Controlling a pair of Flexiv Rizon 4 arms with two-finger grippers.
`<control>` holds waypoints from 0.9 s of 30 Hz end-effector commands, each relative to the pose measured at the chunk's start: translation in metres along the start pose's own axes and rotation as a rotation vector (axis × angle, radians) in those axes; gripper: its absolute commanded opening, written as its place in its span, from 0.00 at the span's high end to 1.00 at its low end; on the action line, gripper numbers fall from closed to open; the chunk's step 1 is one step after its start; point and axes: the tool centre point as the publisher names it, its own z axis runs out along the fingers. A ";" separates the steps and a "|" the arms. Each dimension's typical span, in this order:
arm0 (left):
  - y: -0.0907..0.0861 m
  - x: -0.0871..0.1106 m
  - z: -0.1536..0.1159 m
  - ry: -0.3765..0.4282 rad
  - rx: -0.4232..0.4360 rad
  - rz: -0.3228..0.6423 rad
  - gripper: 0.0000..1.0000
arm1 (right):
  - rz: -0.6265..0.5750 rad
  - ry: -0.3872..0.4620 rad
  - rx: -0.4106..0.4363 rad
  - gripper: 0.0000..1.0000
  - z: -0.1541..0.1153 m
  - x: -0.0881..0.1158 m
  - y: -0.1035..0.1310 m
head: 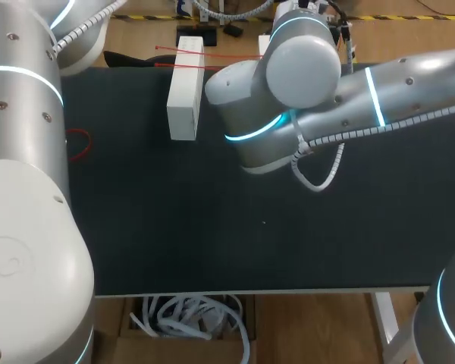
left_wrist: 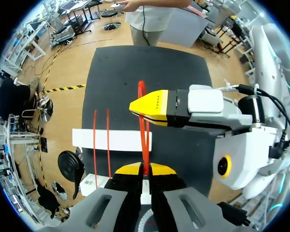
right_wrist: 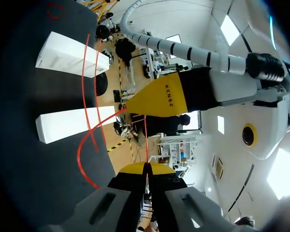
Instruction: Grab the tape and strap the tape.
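Left gripper (left_wrist: 145,170) was pinched tight on the red tape (left_wrist: 145,145). Right gripper (right_wrist: 147,168) was likewise clamped on it. Two tape strands crossed the shut white box (left_wrist: 121,140) on the table (left_wrist: 135,63). Head view showed neither gripper. Only the right wrist view showed a second box (right_wrist: 70,60) clearly.

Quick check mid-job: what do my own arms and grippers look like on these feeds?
The left arm and right arm are rounded silver-grey shells with glowing cyan rings at the joints; a white coiled cable runs along the right one. The left gripper and right gripper have grey bodies and black fingers ending in bright yellow tips.
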 end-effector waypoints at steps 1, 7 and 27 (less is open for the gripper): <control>-0.001 -0.002 -0.001 0.004 -0.006 -0.001 1.00 | -0.002 0.002 0.012 1.00 0.003 -0.002 0.004; -0.001 -0.002 -0.001 0.004 -0.006 -0.001 1.00 | -0.006 -0.002 0.012 1.00 0.003 -0.004 0.007; -0.001 -0.002 -0.001 0.004 -0.006 -0.001 1.00 | -0.026 0.004 0.000 1.00 -0.002 0.000 0.011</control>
